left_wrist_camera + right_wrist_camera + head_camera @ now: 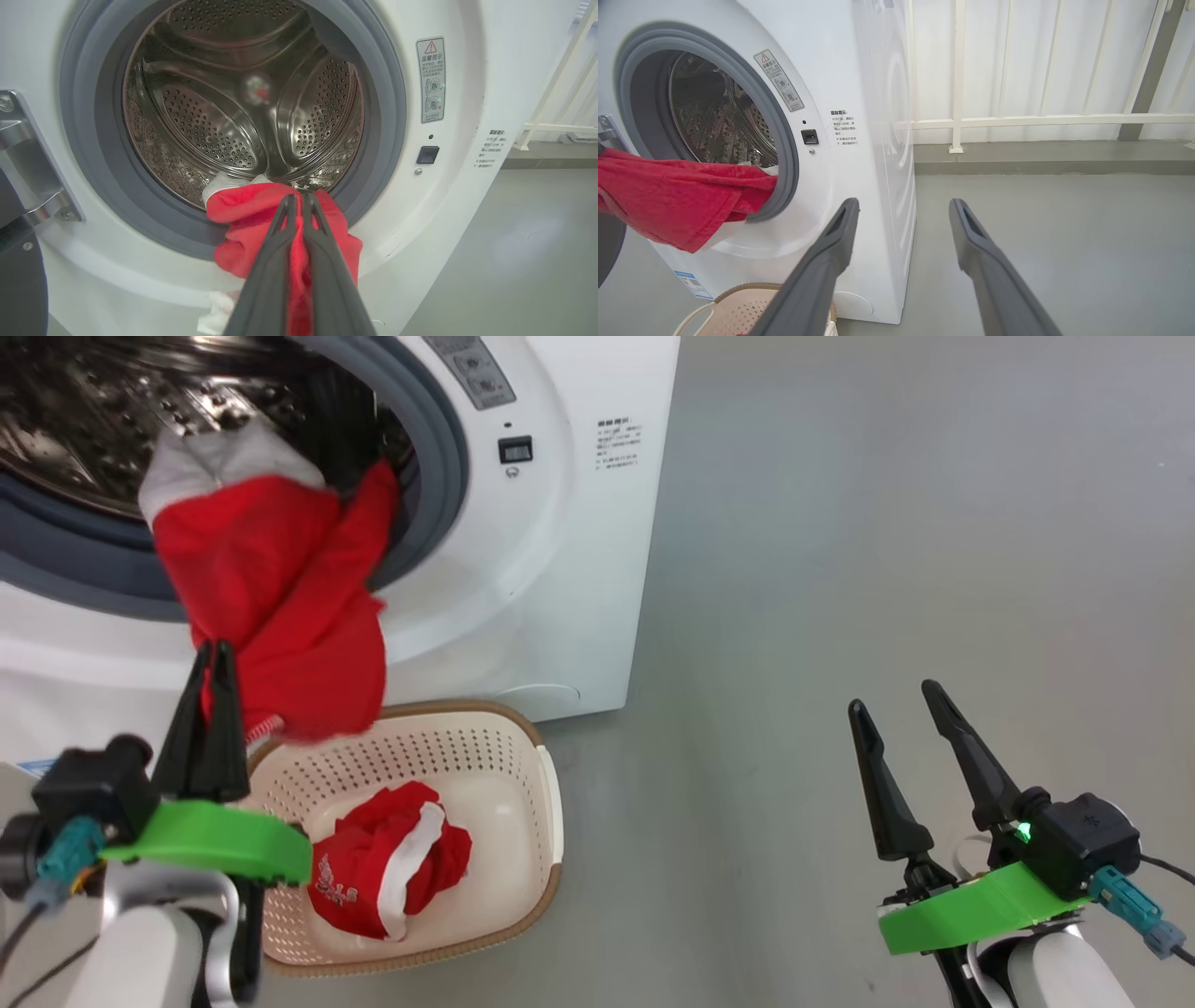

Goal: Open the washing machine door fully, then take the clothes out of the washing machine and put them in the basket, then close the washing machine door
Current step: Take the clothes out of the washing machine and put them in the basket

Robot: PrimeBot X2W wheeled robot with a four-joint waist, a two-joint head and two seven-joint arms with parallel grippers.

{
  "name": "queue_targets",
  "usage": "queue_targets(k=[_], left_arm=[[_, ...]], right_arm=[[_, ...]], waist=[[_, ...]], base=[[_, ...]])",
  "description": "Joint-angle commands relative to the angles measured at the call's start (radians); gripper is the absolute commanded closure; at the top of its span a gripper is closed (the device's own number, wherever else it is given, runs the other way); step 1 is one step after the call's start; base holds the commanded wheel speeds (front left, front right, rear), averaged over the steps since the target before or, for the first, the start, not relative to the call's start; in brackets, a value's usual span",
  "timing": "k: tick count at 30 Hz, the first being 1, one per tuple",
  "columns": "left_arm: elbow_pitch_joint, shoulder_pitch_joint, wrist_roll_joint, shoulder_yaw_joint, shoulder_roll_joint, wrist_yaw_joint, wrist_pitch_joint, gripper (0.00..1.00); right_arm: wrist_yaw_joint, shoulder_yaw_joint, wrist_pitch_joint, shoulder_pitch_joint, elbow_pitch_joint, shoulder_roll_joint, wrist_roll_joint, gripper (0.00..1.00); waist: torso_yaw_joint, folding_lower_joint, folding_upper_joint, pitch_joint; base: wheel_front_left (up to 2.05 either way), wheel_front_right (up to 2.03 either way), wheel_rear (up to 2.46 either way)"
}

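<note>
Head view, step in hand: the left gripper (pixel 213 653) has its two fingers pressed together on the red garment (pixel 280 588), which hangs from the mouth of the washing machine (pixel 560 523) down to just above the basket (pixel 551 775).
Garment end: the upper part with white trim lies across the grey gasket (pixel 84 140), so I judge the piece is not fully out.
Good way to do it: draw the cloth outward, away from the opening, until its last end is free from the gasket. Then bring it over the middle of the basket and let go when most of the cloth is above the inside, not the rim.
Risk: the trailing end may catch on the gasket lip or drape over the basket edge.
Right gripper (pixel 892 700): fingers apart, holding nothing, above the grey floor (pixel 934 523), well apart from the machine.
Basket content: one crumpled red garment with white trim and print (pixel 387 868); free room beside it.
Drum (pixel 224 93): I see no other cloth inside.
Washing machine door (pixel 18 280): open, its dark edge beside the metal hinge (pixel 28 154); closing is not yet done.
</note>
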Motion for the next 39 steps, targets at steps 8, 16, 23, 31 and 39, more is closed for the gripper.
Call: queue_targets(k=[8,16,23,31,39], left_arm=[[-0.214,0.116,0.000,0.029,0.032,0.053,0.050,1.00],[-0.307,0.187,-0.002,0.019,0.030,0.077,0.083,1.00],[-0.373,0.232,-0.004,0.019,0.028,0.100,0.098,1.00],[-0.402,0.239,0.006,0.005,0.032,0.109,0.113,1.00],[-0.261,0.176,0.015,-0.035,0.011,0.092,0.092,1.00]], right_arm=[[0.006,0.012,-0.006,0.010,-0.026,-0.006,-0.006,0.00],[0.006,0.010,-0.006,0.019,-0.031,-0.006,-0.009,0.00],[0.006,0.004,-0.006,0.027,-0.036,-0.006,-0.014,0.00],[0.006,0.000,-0.006,0.030,-0.038,-0.006,-0.024,0.00],[0.006,0.013,-0.006,0.018,-0.039,-0.006,-0.025,0.00]], waist=[[0.009,0.0000,0.0000,-0.045],[0.007,0.0000,0.0000,-0.059],[-0.001,0.0000,0.0000,-0.057],[0.005,0.0000,0.0000,-0.043],[0.011,0.0000,0.0000,-0.012]], base=[[0.00,0.00,0.00],[0.00,0.00,0.00],[0.00,0.00,0.00],[0.00,0.00,0.00],[0.00,0.00,0.00]])
